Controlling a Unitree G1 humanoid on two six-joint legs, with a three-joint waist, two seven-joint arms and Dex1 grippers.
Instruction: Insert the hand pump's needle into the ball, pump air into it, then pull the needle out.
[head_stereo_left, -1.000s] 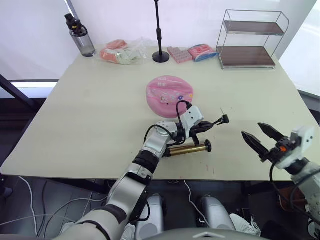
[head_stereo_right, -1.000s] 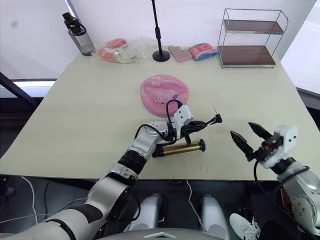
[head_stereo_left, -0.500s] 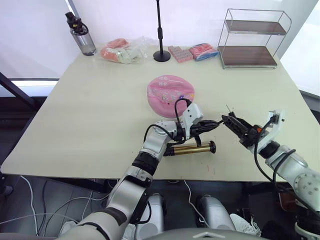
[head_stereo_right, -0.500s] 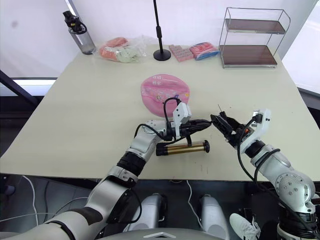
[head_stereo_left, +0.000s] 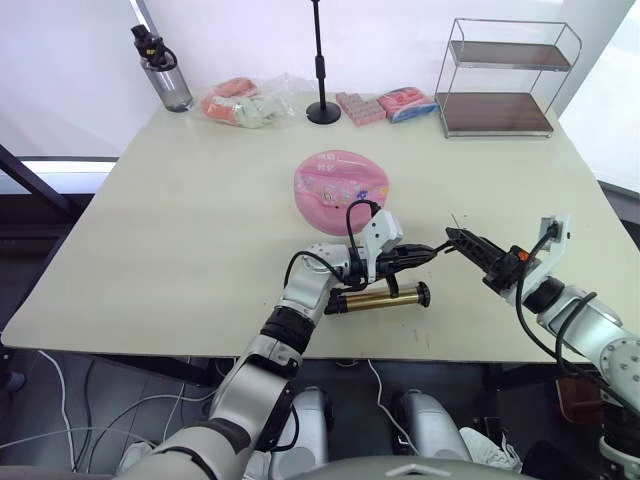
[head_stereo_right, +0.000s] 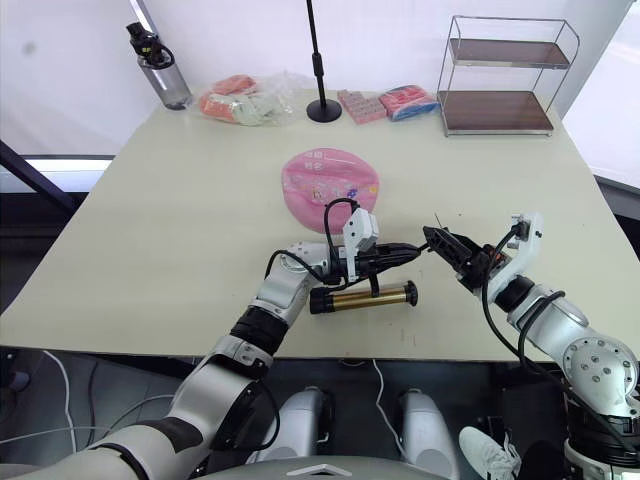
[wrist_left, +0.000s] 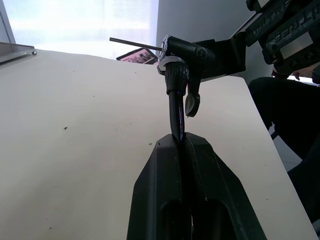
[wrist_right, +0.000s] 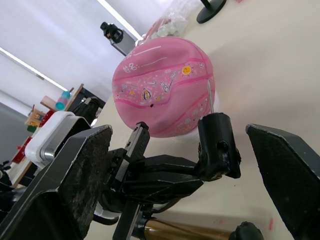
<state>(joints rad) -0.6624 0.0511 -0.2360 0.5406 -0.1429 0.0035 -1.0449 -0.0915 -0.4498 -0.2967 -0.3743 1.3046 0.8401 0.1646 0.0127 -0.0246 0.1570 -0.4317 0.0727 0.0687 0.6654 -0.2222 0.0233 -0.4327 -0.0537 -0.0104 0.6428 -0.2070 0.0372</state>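
Pinching the thin black hose just behind the needle (wrist_left: 134, 44), the left gripper (head_stereo_left: 408, 254) is clamped tight while the right gripper (head_stereo_right: 447, 247), fingers spread, straddles the needle's black fitting (wrist_right: 218, 145). The pin looks fragile and bendable, so that fitting is the safer hold. It points up and slightly away; the hand pump (head_stereo_left: 378, 297) lies crosswise near the table's (head_stereo_left: 180, 230) front edge, the flattened ball (head_stereo_left: 340, 190) beyond.

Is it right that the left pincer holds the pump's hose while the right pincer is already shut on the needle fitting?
Not quite. The left pincer holds the hose, but the right pincer is open around the needle fitting, as the right wrist view shows.
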